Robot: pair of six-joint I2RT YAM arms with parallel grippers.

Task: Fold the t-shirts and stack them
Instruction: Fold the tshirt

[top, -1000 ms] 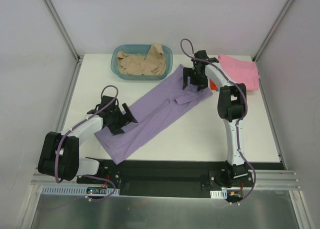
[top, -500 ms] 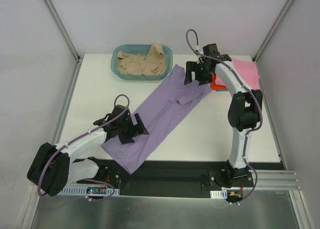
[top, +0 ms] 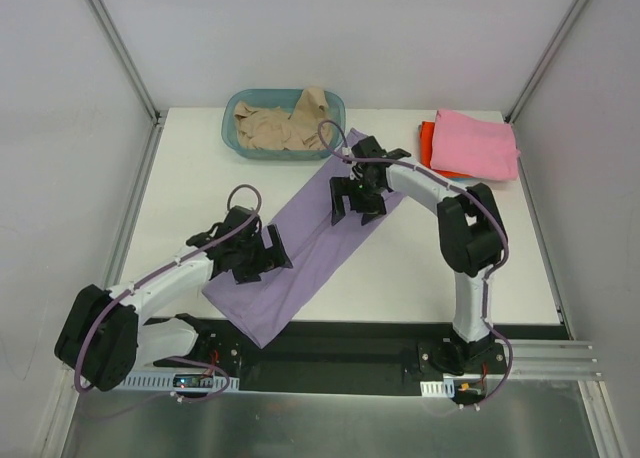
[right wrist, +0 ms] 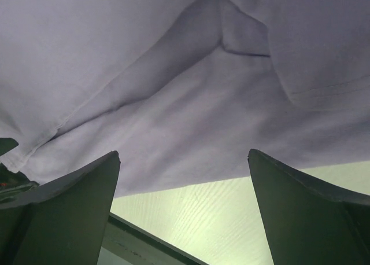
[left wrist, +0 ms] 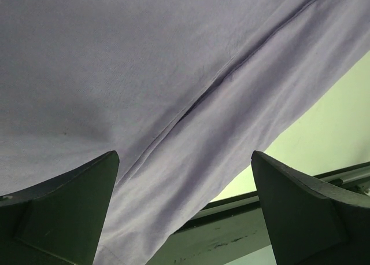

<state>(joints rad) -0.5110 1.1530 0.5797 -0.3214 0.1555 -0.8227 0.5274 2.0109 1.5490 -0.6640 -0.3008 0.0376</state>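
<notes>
A lavender-purple t-shirt [top: 300,248], folded into a long strip, lies diagonally on the white table [top: 450,258]. My left gripper [top: 268,254] is open and low over its near half; the left wrist view [left wrist: 185,219] shows purple cloth [left wrist: 144,74] between the spread fingers [left wrist: 63,213]. My right gripper [top: 353,206] is open and empty over the strip's far half; the right wrist view [right wrist: 184,219] shows the cloth's edge [right wrist: 173,74] and bare table. A folded pink t-shirt [top: 478,143] lies on an orange-red one [top: 428,146] at the back right. A beige t-shirt [top: 283,123] is crumpled in the basket.
The translucent teal basket [top: 232,136] stands at the back, just left of the purple shirt's far end. The black front rail [top: 340,340] runs along the table's near edge, under the shirt's near corner. Frame posts stand at both back corners.
My right gripper has swung from the shirt's far right corner by the pink stack to over the strip's far half. The shirt's far right side now looks narrower. My left gripper barely moved.
</notes>
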